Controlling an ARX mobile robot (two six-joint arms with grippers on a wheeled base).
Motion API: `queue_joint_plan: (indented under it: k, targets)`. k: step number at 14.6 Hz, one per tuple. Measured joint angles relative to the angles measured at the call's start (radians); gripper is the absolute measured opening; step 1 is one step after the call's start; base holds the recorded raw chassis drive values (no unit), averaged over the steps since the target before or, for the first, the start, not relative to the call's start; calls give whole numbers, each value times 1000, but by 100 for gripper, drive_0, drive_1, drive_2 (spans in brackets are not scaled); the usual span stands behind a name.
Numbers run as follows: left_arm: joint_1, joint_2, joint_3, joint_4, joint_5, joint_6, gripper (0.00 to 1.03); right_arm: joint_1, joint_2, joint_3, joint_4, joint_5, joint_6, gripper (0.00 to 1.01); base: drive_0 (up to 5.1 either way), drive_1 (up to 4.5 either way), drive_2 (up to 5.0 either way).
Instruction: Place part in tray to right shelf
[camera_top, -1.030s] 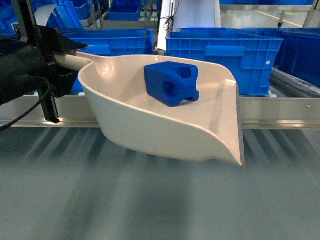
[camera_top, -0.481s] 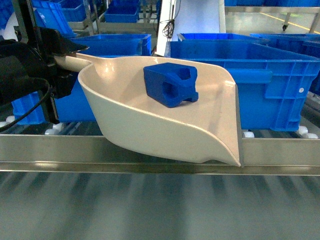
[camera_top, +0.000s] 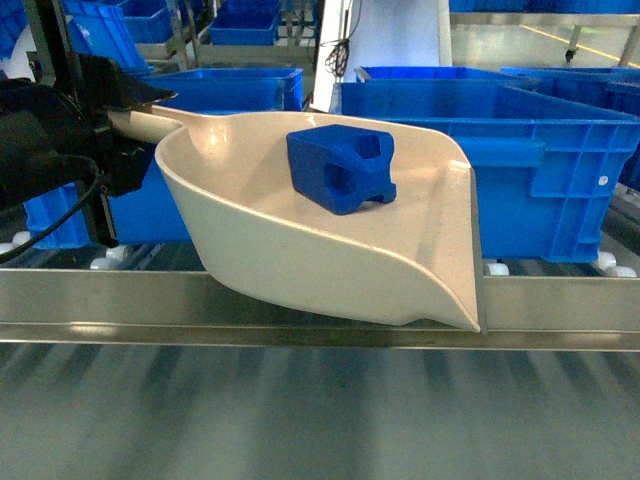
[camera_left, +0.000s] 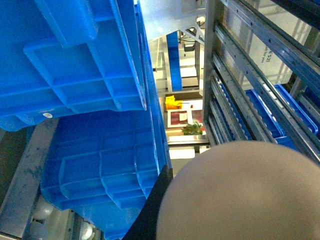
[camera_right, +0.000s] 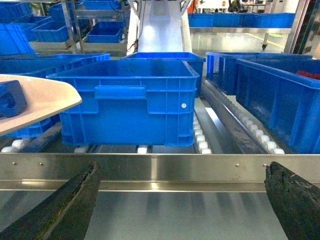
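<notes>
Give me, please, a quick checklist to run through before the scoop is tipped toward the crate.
1. Part inside the tray: ok, it sits on the tray floor, away from the open lip.
2. Left gripper holding the tray handle: ok, shut on it.
3. Tray level: ok, the part rests without sliding.
4. Right gripper clear of the tray: ok, open and empty.
5. Crate behind the tray open on top: ok.
6. Tray lip over the crate: not ok, it hangs in front of the rail.
</notes>
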Motion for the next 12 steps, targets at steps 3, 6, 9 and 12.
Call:
queue_joint_plan:
  k: [3, 6, 9, 12]
  targets:
    - [0, 0, 0, 0, 0, 0, 12, 0, 0, 0, 0, 0, 0, 98, 0, 0, 0]
    - [0, 0, 0, 0, 0, 0, 12, 0, 0, 0, 0, 0, 0, 98, 0, 0, 0]
    - [0, 0, 0, 0, 0, 0, 12, 0, 0, 0, 0, 0, 0, 98, 0, 0, 0]
    - [0, 0, 0, 0, 0, 0, 12, 0, 0, 0, 0, 0, 0, 98, 0, 0, 0]
